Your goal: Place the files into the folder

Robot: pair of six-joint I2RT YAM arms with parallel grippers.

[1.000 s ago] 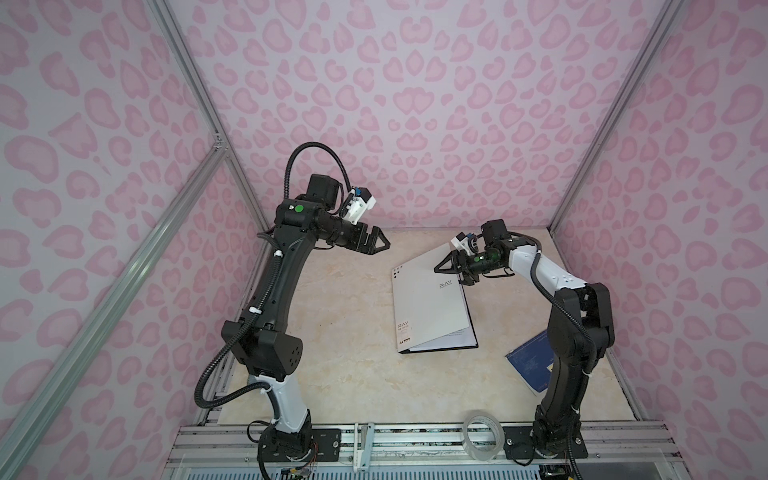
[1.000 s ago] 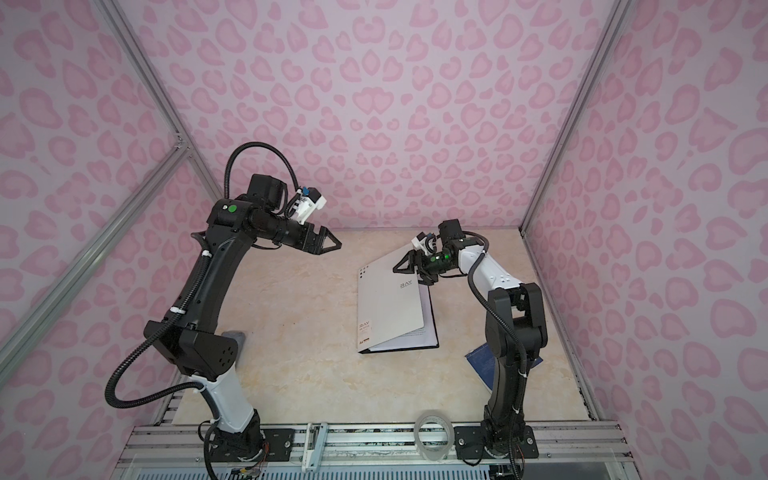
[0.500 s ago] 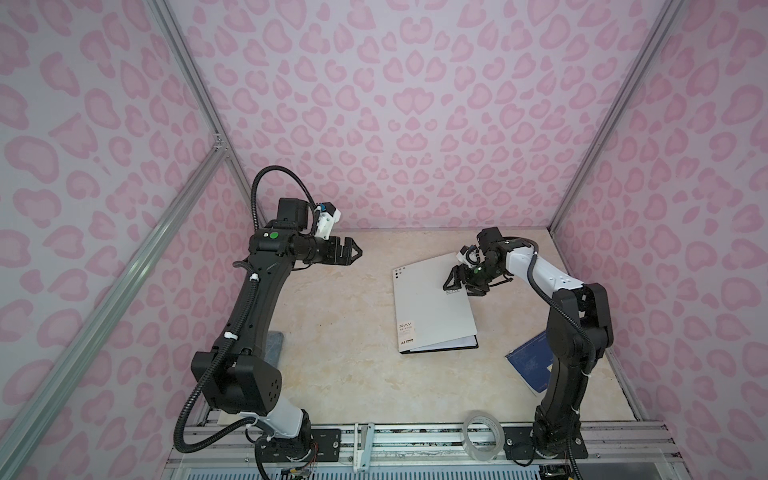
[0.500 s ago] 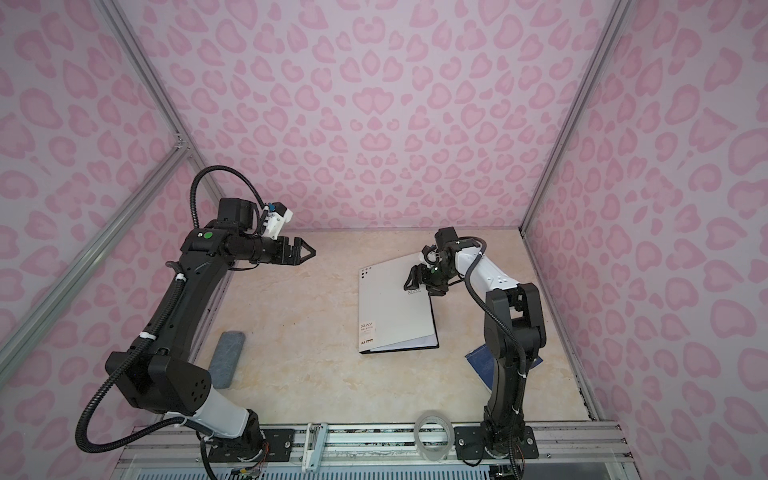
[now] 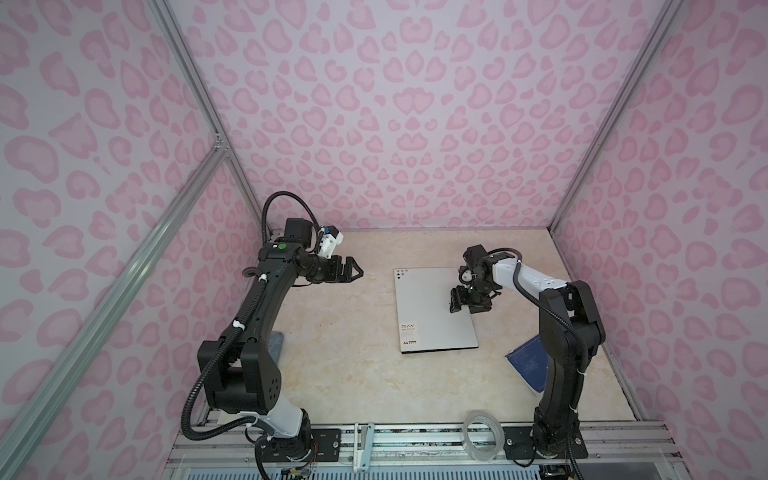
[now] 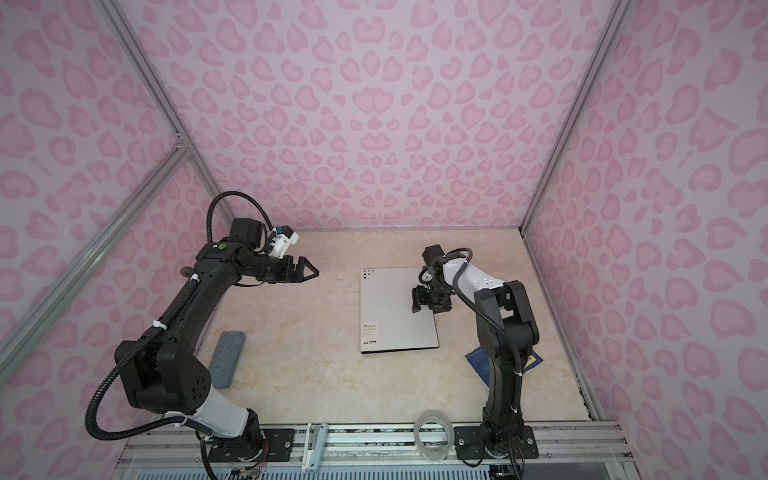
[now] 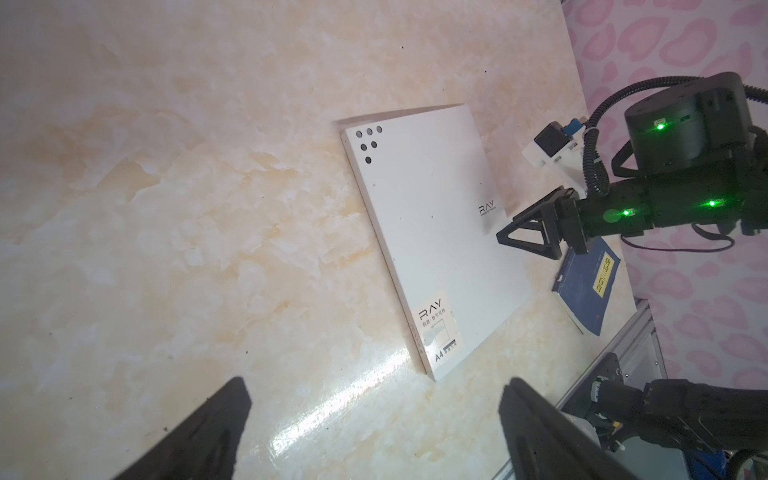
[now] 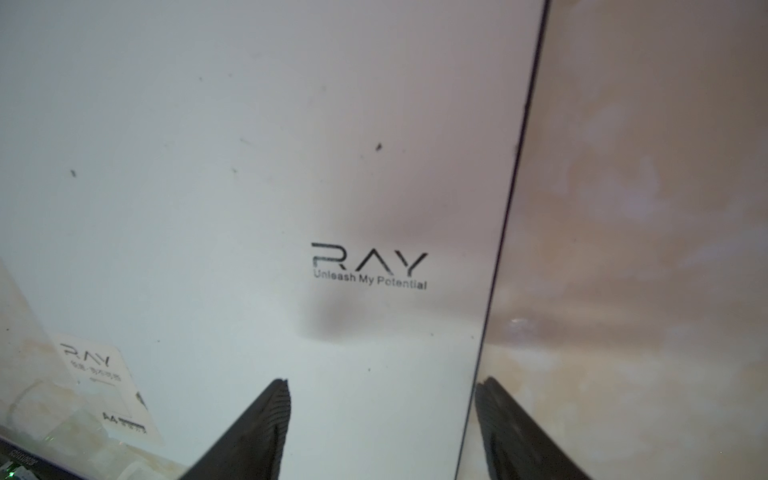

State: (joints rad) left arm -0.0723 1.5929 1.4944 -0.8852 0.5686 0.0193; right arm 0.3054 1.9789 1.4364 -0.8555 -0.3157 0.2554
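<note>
Right wrist view: right gripper (image 8: 384, 382) has fingers apart, empty, straddling the free long edge of the closed light-grey flat A4 folder (image 8: 249, 166) lying on the beige marbled tabletop (image 8: 623, 208) — left gripper (image 5: 353, 272) wide open, well off the spine side — loose files nowhere visible.

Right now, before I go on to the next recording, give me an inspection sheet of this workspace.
Surface: marbled tabletop, no spills seen.
Job's things: folder closed, lying flat; files: nothing seen.
Clutter: dark blue booklet beside the right arm; tape roll at the front rail; grey pad near the left arm.
Grippers: left gripper open, empty, in the air; right gripper open, jaws astride the folder's edge on the right arm's side, contact unclear.
Cables: black hoses run along both arms, none across the folder.
Surroundings: pink patterned walls, aluminium frame.
</note>
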